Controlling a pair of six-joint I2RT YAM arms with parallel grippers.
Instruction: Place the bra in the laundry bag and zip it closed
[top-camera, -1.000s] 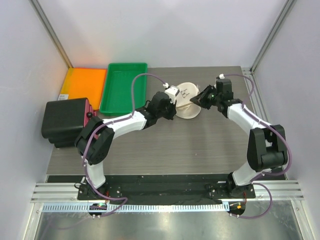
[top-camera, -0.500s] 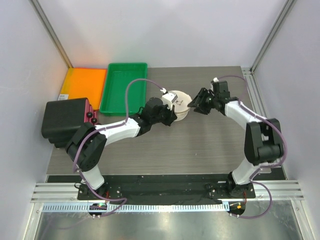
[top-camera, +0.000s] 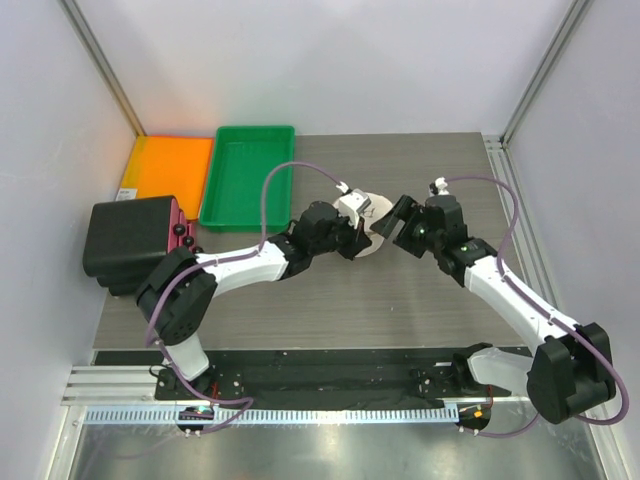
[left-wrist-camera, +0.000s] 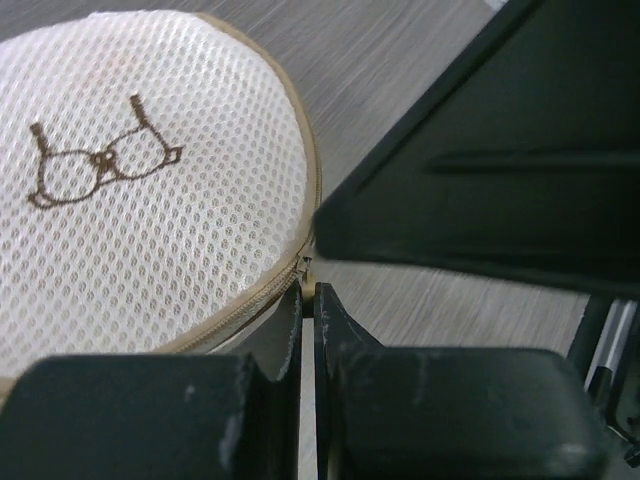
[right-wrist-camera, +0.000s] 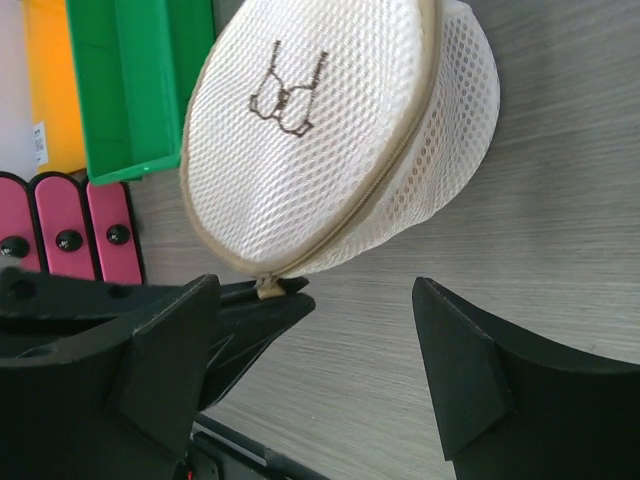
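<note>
Left gripper (left-wrist-camera: 308, 300) was pinched shut on the tan zipper pull (left-wrist-camera: 308, 264) at the rim of the laundry bag (left-wrist-camera: 130, 200), its two fingers nearly touching. From above, that gripper (top-camera: 360, 240) sat at the near-left edge of the bag (top-camera: 366, 212), which it held up off the table (top-camera: 400, 300). The right gripper (top-camera: 388, 223) stood just on the bag's other side with its jaws spread wide and nothing between them.

In the right wrist view, the open right gripper (right-wrist-camera: 316, 284) looked straight at the bag (right-wrist-camera: 330, 150). The bag stood tilted, with its round lid turned towards the camera. The zipper pull (right-wrist-camera: 268, 289) lay at the bag's lowest point, right before that gripper's left finger, and the tips of the left gripper (right-wrist-camera: 262, 308) held it.

No words could be read anywhere. The lid carried only a brown line drawing (right-wrist-camera: 288, 88) of a bra. A white label (right-wrist-camera: 40, 145) on the orange tray (right-wrist-camera: 50, 80) was too small to make out. The green tray (right-wrist-camera: 140, 80) lay beyond the bag. The bra itself showed in no view, and the mesh did not reveal whether it was inside.

Compared with half a second before, the right arm's elbow had swung down towards the near right corner. Its gripper had closed in on the bag. The left gripper had kept its place at the rim, shifted slightly to the right with the bag.
</note>
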